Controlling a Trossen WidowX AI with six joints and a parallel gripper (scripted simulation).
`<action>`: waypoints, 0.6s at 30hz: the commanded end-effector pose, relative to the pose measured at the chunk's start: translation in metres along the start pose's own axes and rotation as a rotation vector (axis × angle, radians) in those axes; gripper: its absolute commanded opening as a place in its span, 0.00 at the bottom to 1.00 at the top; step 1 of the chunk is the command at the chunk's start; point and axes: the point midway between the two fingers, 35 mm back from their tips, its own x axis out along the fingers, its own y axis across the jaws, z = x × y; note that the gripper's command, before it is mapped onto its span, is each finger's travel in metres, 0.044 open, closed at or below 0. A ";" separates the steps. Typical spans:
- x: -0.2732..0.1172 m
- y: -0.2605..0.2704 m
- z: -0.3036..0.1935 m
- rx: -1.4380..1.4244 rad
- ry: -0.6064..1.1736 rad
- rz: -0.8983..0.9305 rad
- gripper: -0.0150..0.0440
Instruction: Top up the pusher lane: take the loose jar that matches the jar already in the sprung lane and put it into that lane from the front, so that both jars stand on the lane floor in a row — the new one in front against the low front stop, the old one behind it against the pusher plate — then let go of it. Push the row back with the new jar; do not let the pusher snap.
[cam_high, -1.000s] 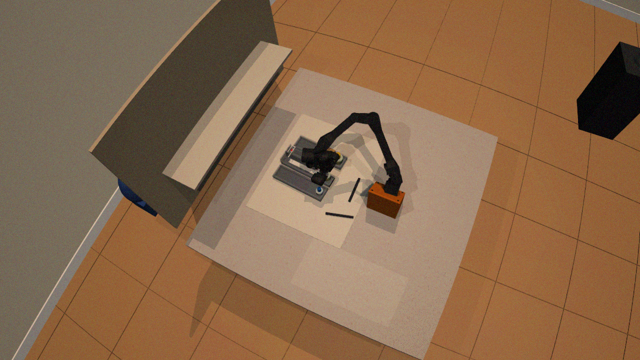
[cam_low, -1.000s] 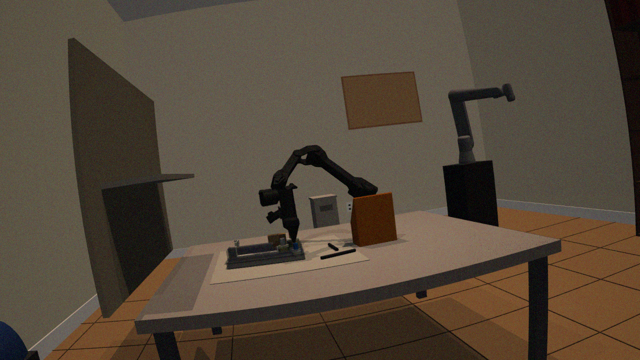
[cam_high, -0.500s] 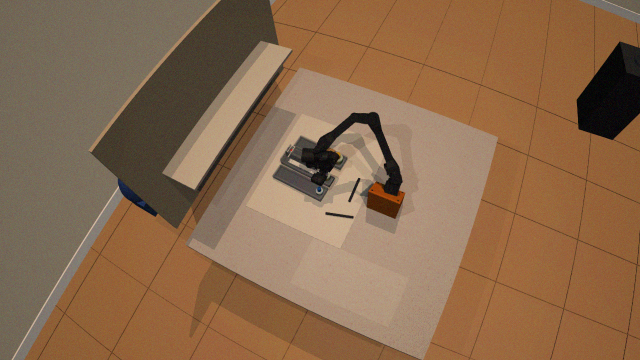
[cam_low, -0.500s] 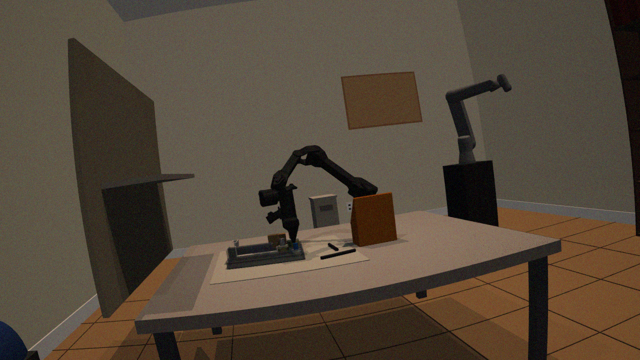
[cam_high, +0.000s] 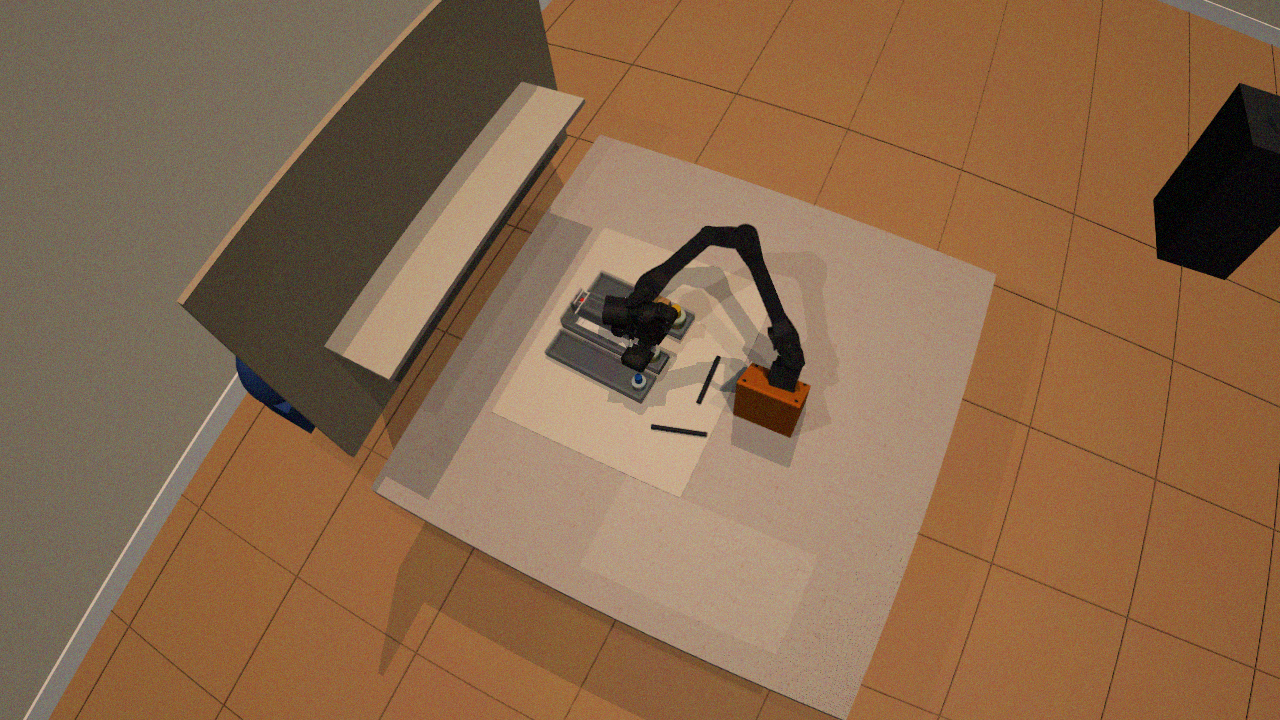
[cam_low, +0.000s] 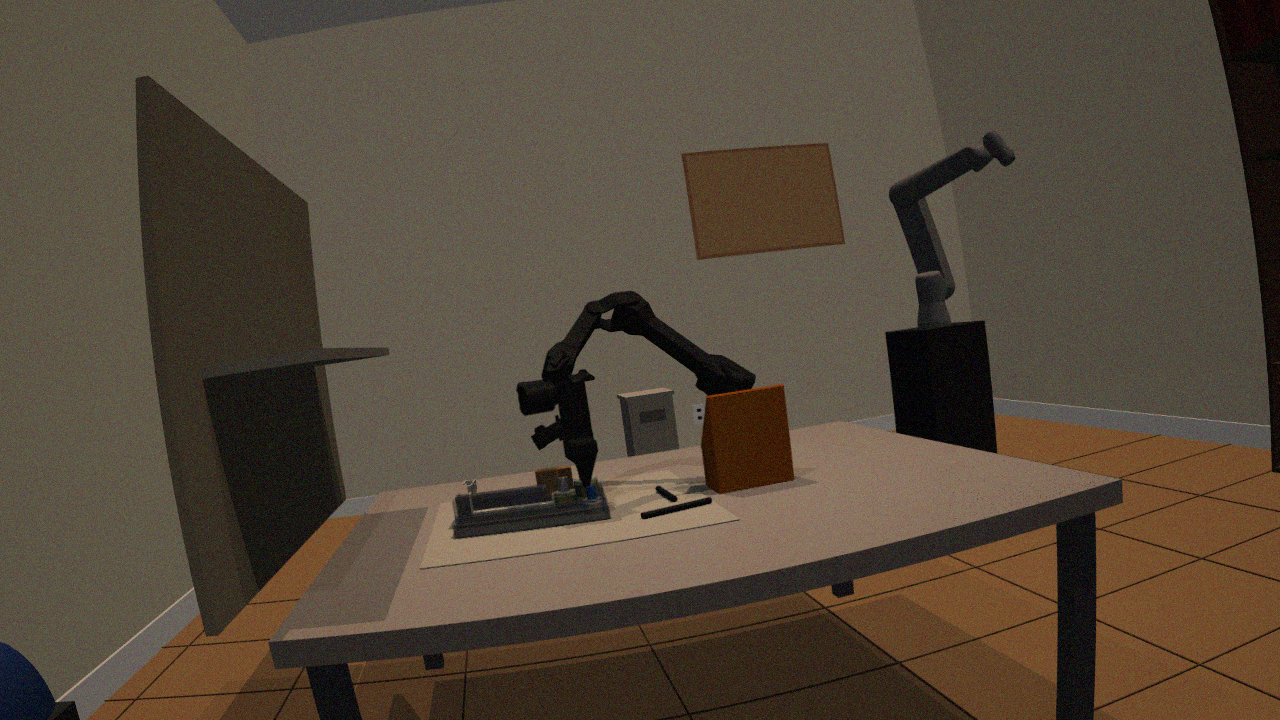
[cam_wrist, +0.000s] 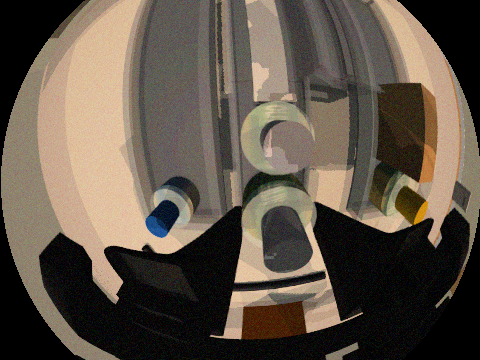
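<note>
My gripper (cam_wrist: 276, 211) (cam_low: 587, 484) is shut on a pale green jar (cam_wrist: 252, 212) with a dark grey knob, at the front of the sprung lane (cam_high: 590, 335). Directly behind it in the wrist view is the matching pale jar (cam_wrist: 252, 135) with a grey knob; the two look touching or nearly so. The held jar looks upright; whether its base rests on the lane floor is hidden. The pusher plate and the front stop cannot be made out. A blue-knobbed jar (cam_high: 638, 382) (cam_wrist: 162, 220) and a yellow-knobbed jar (cam_wrist: 412, 206) stand in the neighbouring lanes.
A brown block (cam_wrist: 402, 132) (cam_low: 553, 477) is beside the lanes near the yellow-knobbed jar. Two black bars, one (cam_high: 708, 379) (cam_wrist: 280, 286) across the front and another (cam_high: 678, 430) off to the side, lie before the orange arm base (cam_high: 769, 404) (cam_low: 748, 440).
</note>
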 end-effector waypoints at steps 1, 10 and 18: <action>0.003 -0.003 0.004 0.009 -0.010 -0.008 0.25; 0.006 -0.003 0.003 0.009 -0.010 -0.008 0.25; 0.009 -0.003 0.003 0.009 -0.009 -0.008 0.25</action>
